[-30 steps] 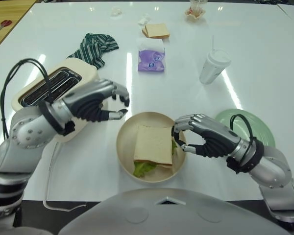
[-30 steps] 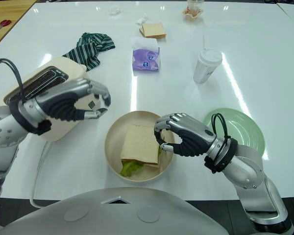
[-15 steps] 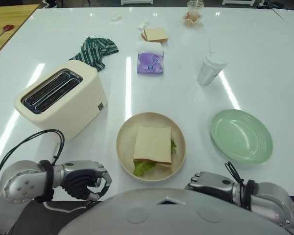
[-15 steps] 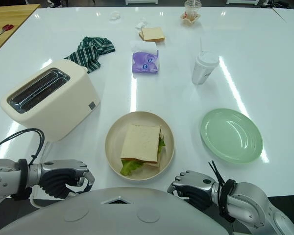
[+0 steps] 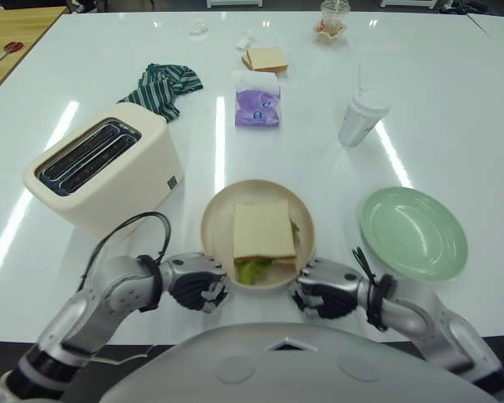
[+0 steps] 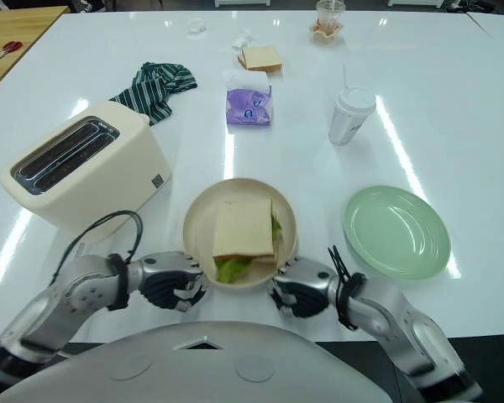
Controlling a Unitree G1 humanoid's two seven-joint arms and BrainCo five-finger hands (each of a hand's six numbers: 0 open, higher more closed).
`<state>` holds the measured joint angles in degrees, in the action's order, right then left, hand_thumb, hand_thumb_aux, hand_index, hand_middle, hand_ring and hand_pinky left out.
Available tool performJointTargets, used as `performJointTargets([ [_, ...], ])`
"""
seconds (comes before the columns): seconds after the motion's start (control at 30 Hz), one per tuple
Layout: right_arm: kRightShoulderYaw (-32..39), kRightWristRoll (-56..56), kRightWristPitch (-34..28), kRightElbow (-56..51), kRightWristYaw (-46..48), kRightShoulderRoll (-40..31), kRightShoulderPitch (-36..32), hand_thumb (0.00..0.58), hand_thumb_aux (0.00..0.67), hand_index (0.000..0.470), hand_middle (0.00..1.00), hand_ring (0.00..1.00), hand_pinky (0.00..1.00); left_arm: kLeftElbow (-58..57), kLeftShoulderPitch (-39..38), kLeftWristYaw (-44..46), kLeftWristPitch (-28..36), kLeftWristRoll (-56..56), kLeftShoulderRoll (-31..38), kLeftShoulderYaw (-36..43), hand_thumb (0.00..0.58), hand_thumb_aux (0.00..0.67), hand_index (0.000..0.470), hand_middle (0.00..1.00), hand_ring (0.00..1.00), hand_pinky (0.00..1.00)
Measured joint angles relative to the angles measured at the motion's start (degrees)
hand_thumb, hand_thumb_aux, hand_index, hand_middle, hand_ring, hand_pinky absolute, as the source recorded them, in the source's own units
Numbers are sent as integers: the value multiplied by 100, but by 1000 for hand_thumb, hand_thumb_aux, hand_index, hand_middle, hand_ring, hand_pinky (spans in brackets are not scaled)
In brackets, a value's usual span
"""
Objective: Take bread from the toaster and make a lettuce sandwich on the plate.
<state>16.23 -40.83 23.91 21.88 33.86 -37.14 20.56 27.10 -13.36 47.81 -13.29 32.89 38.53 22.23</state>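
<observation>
The table (image 5: 454, 101) is big, white and shiny, with bright streaks of light on it. At the far left corner there is brown wood (image 5: 17, 21) with red scissors (image 5: 10, 48) lying on it. The tan plate (image 5: 216, 220) sits near the front edge of the table. On it lies the sandwich (image 5: 264, 228), with a white bread slice on top and green lettuce (image 5: 250, 270) poking out at the near side. The left hand (image 5: 197, 282) is just beside the plate's near left rim, with its fingers curled in and nothing in them. The right hand (image 5: 322, 288) is at the plate's near right rim, and its fingers are curled in too, around nothing. The cream toaster (image 5: 109, 176) stands to the left of the plate, a little farther back. A green plate (image 5: 413, 233) lies to the right. Farther back stand a white cup with a straw (image 5: 358, 116) and a purple tissue pack (image 5: 258, 107). A striped green cloth (image 5: 164, 82) lies behind the toaster. Far back there are more bread slices (image 5: 266, 58), a clear glass (image 5: 334, 17) and a bit of crumpled paper (image 5: 198, 26).
</observation>
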Motion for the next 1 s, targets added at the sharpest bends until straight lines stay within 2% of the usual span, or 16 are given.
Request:
performJointTargets([
  [0.1,273,-357,-154,-656,-310,404,-987,580,670,470,1000,1000,1000,-599,682,-413,43,553,-489,291,580,670,470,1000,1000,1000],
  [0.3,450,-983,-663,-1951,-1138,787,-2441,580,670,470,1000,1000,1000,-2111,2264,-1485,201,1677,-982,452,580,670,470,1000,1000,1000],
  [0.43,624,-1156,-930,-2680,-1466,994,-3123,580,670,470,1000,1000,1000,-3449,3255,-2218,187,1995,-1270,581,580,670,470,1000,1000,1000],
  [0.53,793,-1175,-987,-3079,-1643,1084,-3485,580,670,470,1000,1000,1000,-4034,3581,-2653,118,2004,-1330,656,580,670,470,1000,1000,1000],
  [0.63,850,-1172,-1009,-3137,-1730,1067,-3557,580,670,470,1000,1000,1000,-4033,3622,-2890,87,2008,-1284,662,580,670,470,1000,1000,1000],
  [0.67,851,-1168,-1030,-3026,-1712,1027,-3499,580,670,470,1000,1000,1000,-3850,3585,-2910,68,2000,-1220,645,566,565,396,1000,1000,1000],
  [0.7,845,-1154,-1055,-2844,-1676,946,-3392,580,670,470,1000,1000,1000,-3571,3505,-2910,65,1972,-1166,603,441,342,240,620,620,620],
  [0.73,789,-1108,-1075,-2539,-1615,827,-3187,580,670,470,1000,1000,1000,-3154,3327,-2896,65,1871,-1116,479,132,81,57,239,239,239],
  [0.77,740,-1088,-1089,-2302,-1570,721,-2985,580,670,470,1000,1000,1000,-2822,3168,-2881,69,1765,-1061,395,0,0,0,0,0,0],
  [0.8,588,-1023,-1119,-1897,-1505,577,-2606,580,670,470,1000,1000,1000,-2282,2868,-2874,94,1611,-1010,206,0,0,0,0,0,0],
  [0.83,448,-856,-1159,-1542,-1453,463,-2266,542,499,350,1000,1000,1000,-1827,2601,-2877,128,1515,-983,54,0,0,0,0,0,0],
  [0.87,276,-694,-1220,-1199,-1426,405,-1951,470,378,265,1000,1000,1000,-1429,2341,-2886,167,1393,-975,-95,0,0,0,0,0,0],
  [0.9,-69,-384,-1310,-622,-1435,398,-1456,0,0,0,800,800,800,-814,1912,-2962,234,1167,-999,-363,0,0,0,0,0,0],
  [0.93,-326,-163,-1367,-226,-1481,426,-1136,0,0,0,278,278,278,-425,1616,-3043,283,970,-1057,-547,0,0,0,0,0,0],
  [0.97,-629,55,-1402,180,-1651,513,-791,0,0,0,0,0,0,-24,1289,-3211,358,767,-1208,-767,0,0,0,0,0,0],
  [1.0,-814,184,-1408,391,-1808,609,-615,0,0,0,0,0,0,213,1119,-3326,430,603,-1385,-891,0,0,0,0,0,0],
])
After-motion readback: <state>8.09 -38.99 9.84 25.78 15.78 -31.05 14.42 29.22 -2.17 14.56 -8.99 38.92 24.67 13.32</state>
